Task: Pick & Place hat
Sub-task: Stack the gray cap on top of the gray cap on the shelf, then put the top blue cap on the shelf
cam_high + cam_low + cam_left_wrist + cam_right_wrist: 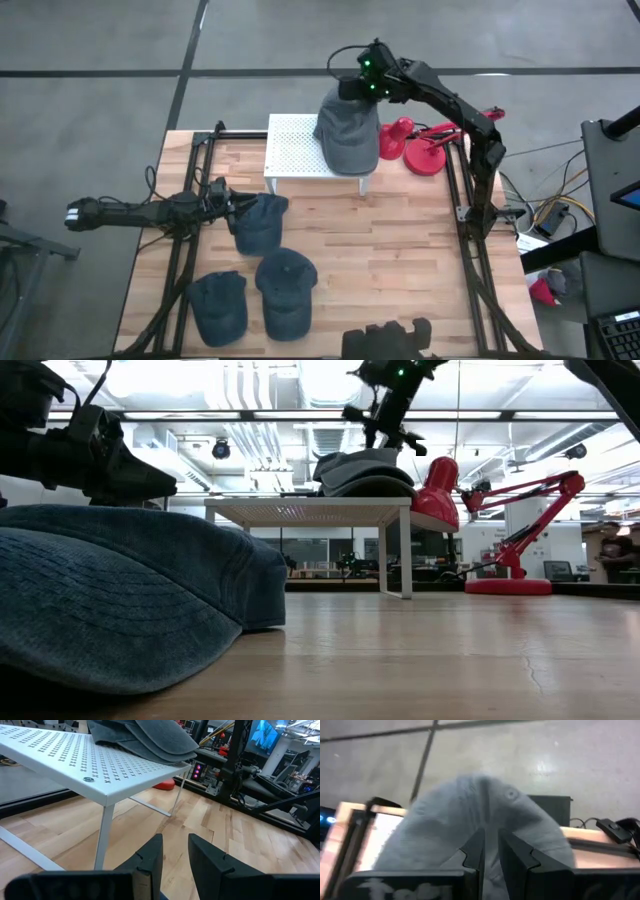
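While my right tool (362, 88) pinches the grey hat (349, 133) on the white rack (300, 148), my left tool (232, 206) waits low over the desk (400, 260).

A red desk lamp (425, 150) stands just beside the rack on its right, close to the hat's side, and three blue caps (262, 222) lie on the wood in front, the nearest below my left tool's tip. My right arm reaches in from the right rear, bent down over the rack's far edge, its fingers (512, 852) nearly together on a fold of the hat's crown. My left arm lies stretched across the desk from the left, its fingers (150, 857) a little apart and holding nothing. The hat rests on the rack's right end, its long axis running front to back, its front edge overhanging the rack's near edge.
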Robot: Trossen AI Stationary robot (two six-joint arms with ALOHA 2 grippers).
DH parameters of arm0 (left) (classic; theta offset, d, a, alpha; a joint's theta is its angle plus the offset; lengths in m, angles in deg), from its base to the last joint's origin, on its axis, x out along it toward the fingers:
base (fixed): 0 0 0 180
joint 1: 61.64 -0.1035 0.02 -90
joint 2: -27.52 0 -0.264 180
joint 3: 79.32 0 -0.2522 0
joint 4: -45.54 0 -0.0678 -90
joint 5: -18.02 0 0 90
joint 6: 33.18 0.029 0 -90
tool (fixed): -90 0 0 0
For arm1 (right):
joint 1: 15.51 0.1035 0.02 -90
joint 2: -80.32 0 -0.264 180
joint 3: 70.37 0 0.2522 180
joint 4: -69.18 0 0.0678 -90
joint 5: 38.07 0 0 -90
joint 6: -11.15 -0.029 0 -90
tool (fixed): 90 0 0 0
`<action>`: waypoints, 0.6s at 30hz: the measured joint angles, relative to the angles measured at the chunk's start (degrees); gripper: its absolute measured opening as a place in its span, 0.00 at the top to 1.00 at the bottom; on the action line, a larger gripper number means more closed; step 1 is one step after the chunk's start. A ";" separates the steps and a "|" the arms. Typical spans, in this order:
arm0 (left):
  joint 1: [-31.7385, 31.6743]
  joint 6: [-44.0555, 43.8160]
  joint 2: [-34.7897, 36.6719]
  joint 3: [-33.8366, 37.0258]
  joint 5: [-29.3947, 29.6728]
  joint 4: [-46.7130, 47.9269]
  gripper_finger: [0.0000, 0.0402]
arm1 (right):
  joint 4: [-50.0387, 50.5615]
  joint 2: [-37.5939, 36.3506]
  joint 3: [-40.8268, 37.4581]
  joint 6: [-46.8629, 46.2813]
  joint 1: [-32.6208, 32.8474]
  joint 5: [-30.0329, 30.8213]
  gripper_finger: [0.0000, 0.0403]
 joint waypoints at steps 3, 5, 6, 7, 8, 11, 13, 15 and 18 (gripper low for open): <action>0.00 -0.04 0.01 0.00 0.00 0.00 0.77 | 0.03 -1.82 1.41 0.04 0.04 0.08 0.87; 0.00 -0.07 -0.01 0.02 0.00 0.00 0.77 | 0.15 -3.01 2.39 0.04 0.16 0.08 0.87; 0.00 -0.12 0.01 0.01 0.00 -0.01 0.77 | 0.38 -3.54 2.83 0.05 0.22 0.08 0.87; 0.00 -0.32 -0.01 0.01 0.00 -0.01 0.77 | 0.84 -4.10 3.24 0.07 0.43 0.06 0.87; 0.00 -0.63 0.01 0.02 0.00 -0.01 0.77 | 1.28 -4.55 3.65 0.29 0.71 0.02 0.87; 0.00 -2.67 0.01 0.01 0.00 -0.02 0.77 | 2.28 -6.74 4.17 3.55 1.78 -1.60 0.87; 0.00 -4.65 0.00 0.01 0.00 -0.09 0.77 | 3.42 -8.50 4.28 5.78 2.47 -4.51 0.87; 0.00 -6.64 0.01 0.01 0.00 -0.16 0.77 | 5.21 -10.27 4.20 7.66 3.46 -7.37 0.87; 0.00 -8.97 0.00 0.01 0.00 -0.17 0.77 | 8.37 -12.66 3.98 9.71 5.59 -8.71 0.87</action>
